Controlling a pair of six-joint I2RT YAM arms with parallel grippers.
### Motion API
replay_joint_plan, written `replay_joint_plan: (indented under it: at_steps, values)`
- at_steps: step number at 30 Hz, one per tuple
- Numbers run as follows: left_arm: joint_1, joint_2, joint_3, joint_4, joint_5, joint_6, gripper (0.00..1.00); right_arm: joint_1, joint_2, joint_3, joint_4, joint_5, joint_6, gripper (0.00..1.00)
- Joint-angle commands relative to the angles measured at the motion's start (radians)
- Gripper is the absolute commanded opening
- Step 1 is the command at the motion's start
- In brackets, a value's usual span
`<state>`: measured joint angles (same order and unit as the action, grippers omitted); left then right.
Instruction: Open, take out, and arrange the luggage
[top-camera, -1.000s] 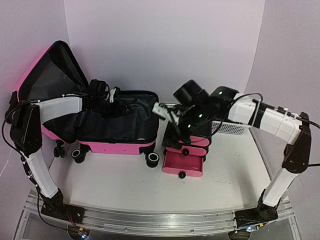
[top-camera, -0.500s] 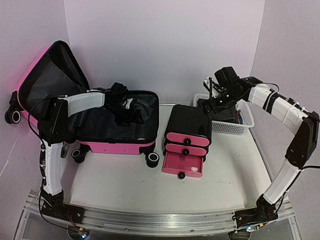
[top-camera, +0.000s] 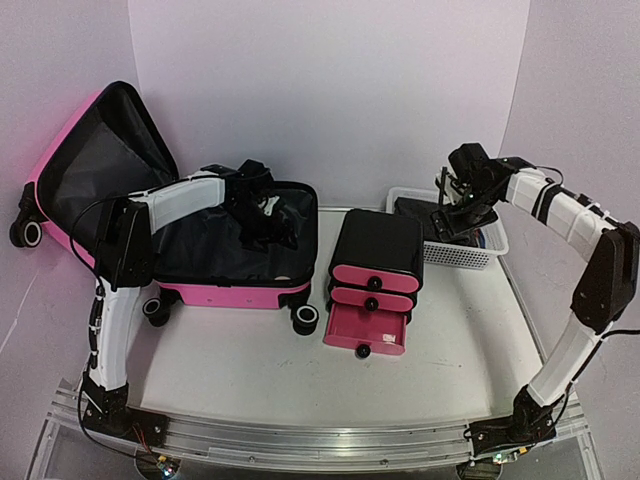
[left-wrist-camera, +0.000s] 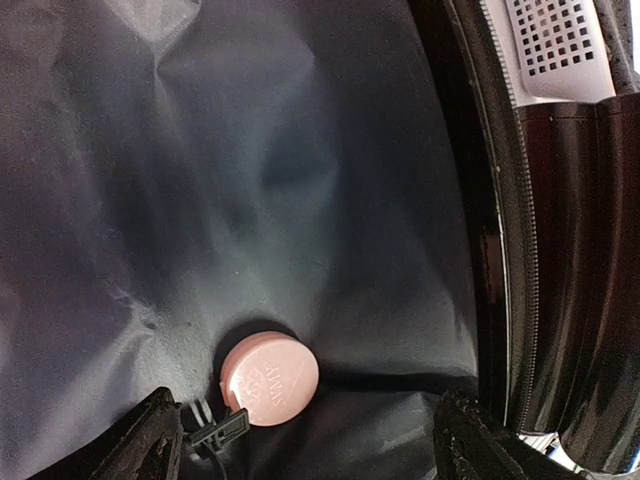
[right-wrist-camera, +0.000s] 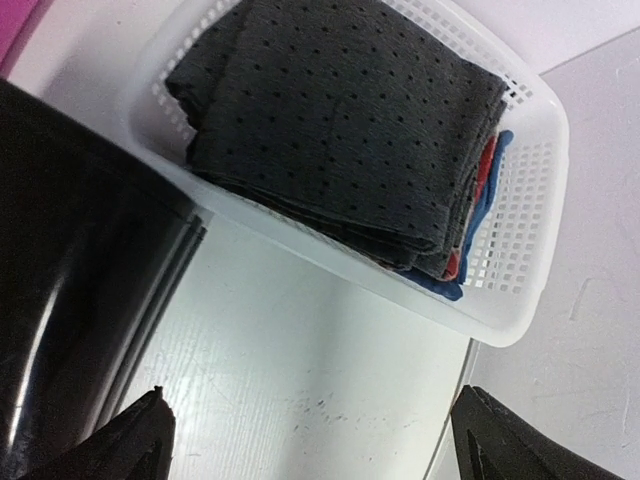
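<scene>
The hot-pink luggage (top-camera: 235, 292) lies open at the left, its lid (top-camera: 95, 150) propped up and its black lining showing. My left gripper (top-camera: 265, 225) reaches into the right part of the base, open and empty. In the left wrist view the gripper (left-wrist-camera: 310, 445) hangs over the black lining (left-wrist-camera: 250, 180), and a small round pink case (left-wrist-camera: 268, 378) lies just ahead of the left finger. My right gripper (top-camera: 447, 212) is open and empty over the front edge of the white mesh basket (top-camera: 465, 255).
A black cabinet (top-camera: 378, 240) with pink drawers stands mid-table, its bottom drawer (top-camera: 365, 330) pulled out. In the right wrist view the basket (right-wrist-camera: 520, 250) holds a folded grey cloth (right-wrist-camera: 340, 120) over blue and red items. The cabinet's side (right-wrist-camera: 70, 270) is close on the left.
My right arm swung from above the cabinet over to the basket and is still moving at its front edge. My left gripper moved rightward inside the suitcase base.
</scene>
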<state>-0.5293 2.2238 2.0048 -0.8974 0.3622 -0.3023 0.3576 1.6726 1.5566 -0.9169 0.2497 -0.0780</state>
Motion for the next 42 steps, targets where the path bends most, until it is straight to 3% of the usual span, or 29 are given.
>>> replay_joint_plan:
  at_steps: [1, 6, 12, 19, 24, 32, 42]
  values:
    - [0.005, 0.032, 0.076, -0.092, 0.004, 0.021, 0.87, -0.044, 0.039, 0.048, -0.013, -0.01, -0.008, 0.98]
    - [0.003, 0.049, 0.087, -0.137, 0.0, -0.048, 0.86, -0.091, 0.067, 0.152, -0.101, -0.036, -0.03, 0.98]
    - [-0.016, 0.238, 0.332, -0.333, 0.031, -0.006, 0.82, -0.149, 0.08, 0.151, -0.103, -0.065, -0.044, 0.98]
    - [-0.054, 0.243, 0.289, -0.34, -0.056, 0.028, 0.77, -0.166, 0.054, 0.107, -0.098, -0.111, -0.037, 0.98]
    - [-0.071, 0.231, 0.257, -0.342, -0.138, 0.072, 0.82, -0.166, 0.023, 0.06, -0.09, -0.13, -0.014, 0.98]
    - [-0.095, 0.231, 0.217, -0.36, -0.228, 0.076, 0.72, -0.166, -0.001, 0.035, -0.082, -0.137, 0.003, 0.98]
    - [-0.092, 0.248, 0.348, -0.364, -0.292, 0.077, 0.54, -0.165, -0.036, 0.033, -0.082, -0.153, 0.02, 0.98]
